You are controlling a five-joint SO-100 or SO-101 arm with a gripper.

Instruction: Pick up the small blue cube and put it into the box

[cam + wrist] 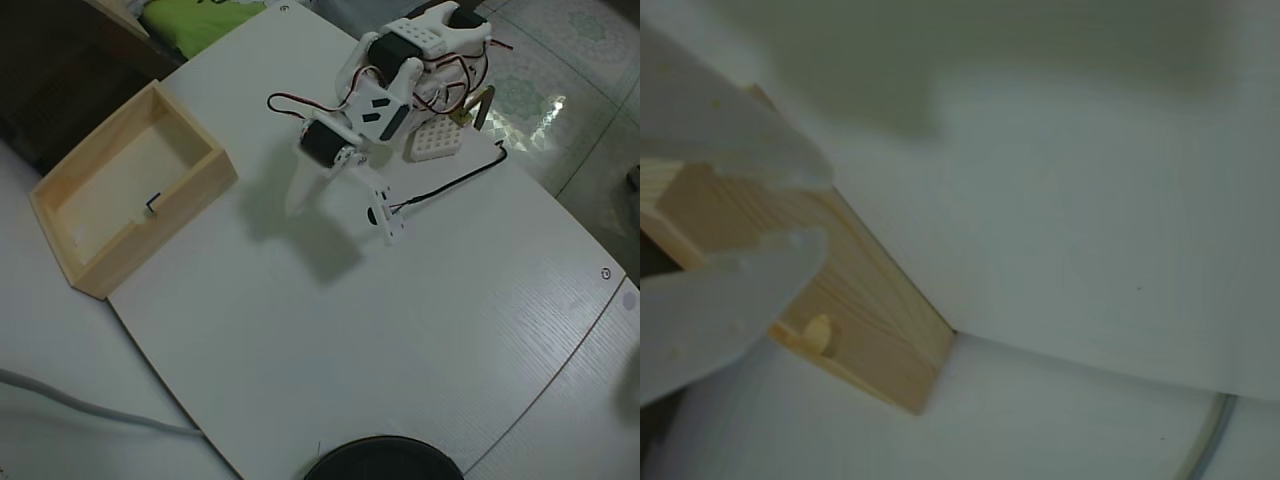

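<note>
**Gripper held between base and box; cube not seen**

In the overhead view a white tabletop (400,330) is shown with the box (200,185) at its left edge, open side up. A pale floor is seen inside it, with a small dark mark near the middle; no blue is made out there. The arm (385,100) is mounted near the top edge of the tabletop, folded over its base, with the forearm directed down and to the left in that view. The gripper (298,200) is seen as a pale tapered shape pointing at the tabletop, just right of the box and apart from it. A black cable (450,185) is trailed to the right of the arm, and a dark round object (385,460) is cut off by the bottom edge.

In the wrist view, only a close and blurred scene is given. Two translucent white fingers (720,130) are seen entering from the left, and the gripper (812,212) is held with just a narrow gap between its tips, with nothing visibly held. Behind them a corner of the box (880,340) is shown, with wood grain and a round dowel end (820,332) on its wall. The seam of the tabletop (1090,300) is crossed behind it.

The cube is not seen in either view, so its place cannot be told.
</note>
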